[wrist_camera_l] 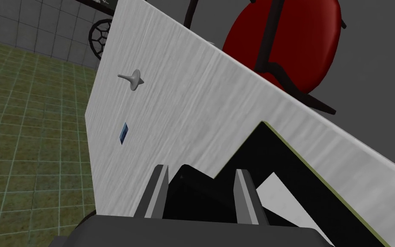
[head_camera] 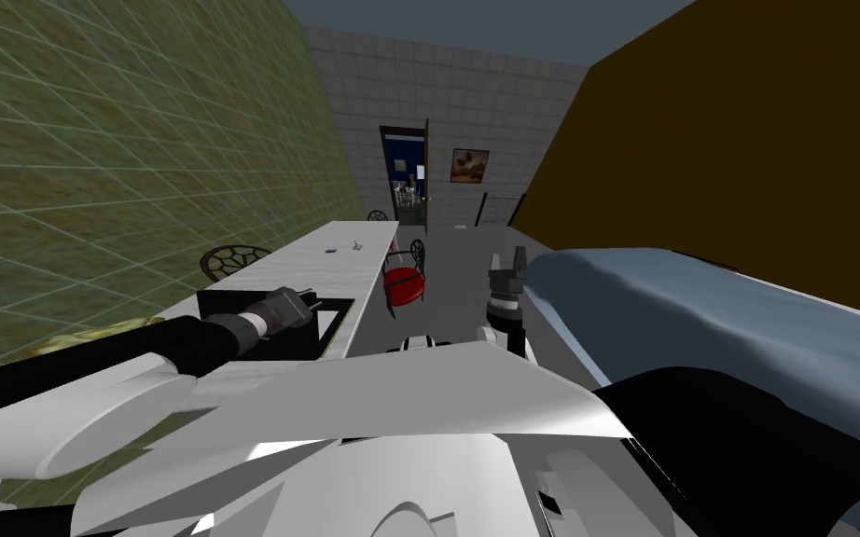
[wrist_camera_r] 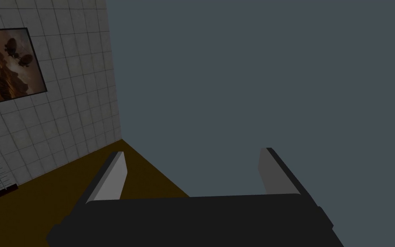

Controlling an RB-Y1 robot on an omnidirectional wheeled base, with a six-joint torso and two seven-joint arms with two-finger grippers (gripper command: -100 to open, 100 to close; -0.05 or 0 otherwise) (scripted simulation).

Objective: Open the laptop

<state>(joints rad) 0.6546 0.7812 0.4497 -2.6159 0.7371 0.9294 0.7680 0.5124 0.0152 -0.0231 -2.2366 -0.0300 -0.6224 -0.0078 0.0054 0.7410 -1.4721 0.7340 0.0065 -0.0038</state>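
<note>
Left wrist view: the left gripper (wrist_camera_l: 201,172) has its fingers (wrist_camera_l: 157,193) drawn in to a narrow gap. A black corner of the laptop (wrist_camera_l: 261,150) fills that gap from one finger to the other, so the fingers pinch it. The pinched black panel stands raised off the rest of the laptop. Just beyond it, a second black panel carries a white patch and a thin olive edge.

The laptop lies on a white table (wrist_camera_l: 192,85), at the end nearest the gripper. Its olive edge runs parallel to the table's long edge, with a strip of bare table top between them.

Farther along the table top, well apart from the laptop, lies a small blue card (wrist_camera_l: 124,133). Past the card sits a small grey object (wrist_camera_l: 134,79) shaped like a spinning top.

A red chair (wrist_camera_l: 286,43) with a dark frame stands just beside the long edge of the table. A dark lattice chair (wrist_camera_l: 98,39) with a round back stands at the opposite side of the table.

Head view: the left forearm reaches across to the laptop at the near end of the table. The right gripper (head_camera: 509,264) is held well apart from the table, pointing up, just beside a bed (head_camera: 699,308) with a blue cover. In the right wrist view its fingers are spread wide.
</note>
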